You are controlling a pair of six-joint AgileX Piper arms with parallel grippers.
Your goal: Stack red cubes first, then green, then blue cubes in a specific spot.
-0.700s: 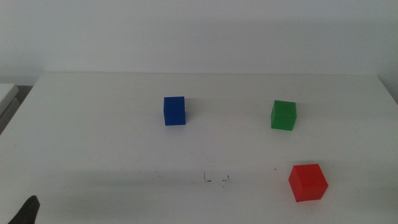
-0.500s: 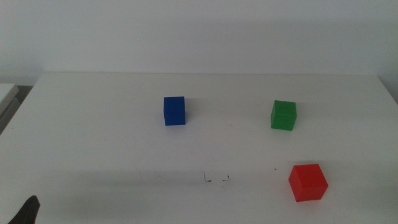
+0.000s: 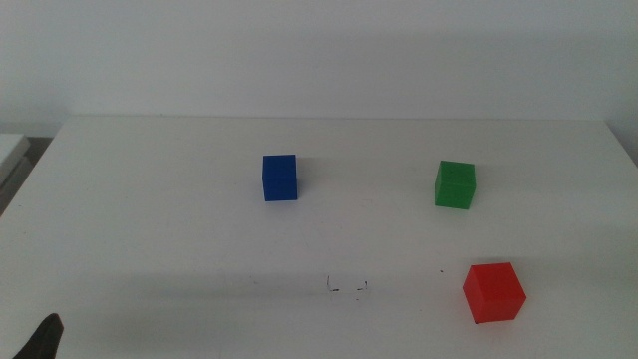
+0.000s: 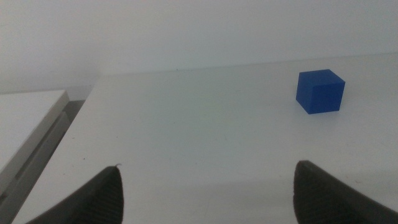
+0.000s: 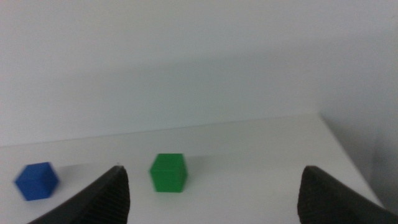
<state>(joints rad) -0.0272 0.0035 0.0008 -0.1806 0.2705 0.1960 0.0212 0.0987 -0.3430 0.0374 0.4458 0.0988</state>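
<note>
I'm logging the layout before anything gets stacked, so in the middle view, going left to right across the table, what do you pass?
left gripper tip at the bottom edge → blue cube → black pen marks → green cube → red cube, nearest the camera.

Soft, even, diffuse light is washing the white desk (image 3: 150, 219); no glare is showing. Cubes are casting only faint shadows; a broad dim band is lying across the near desk. Middle view is staying sharp. Right wrist view is reading hazy, green cube (image 5: 168, 172) soft-edged. Left wrist view is looking clearer.
</note>
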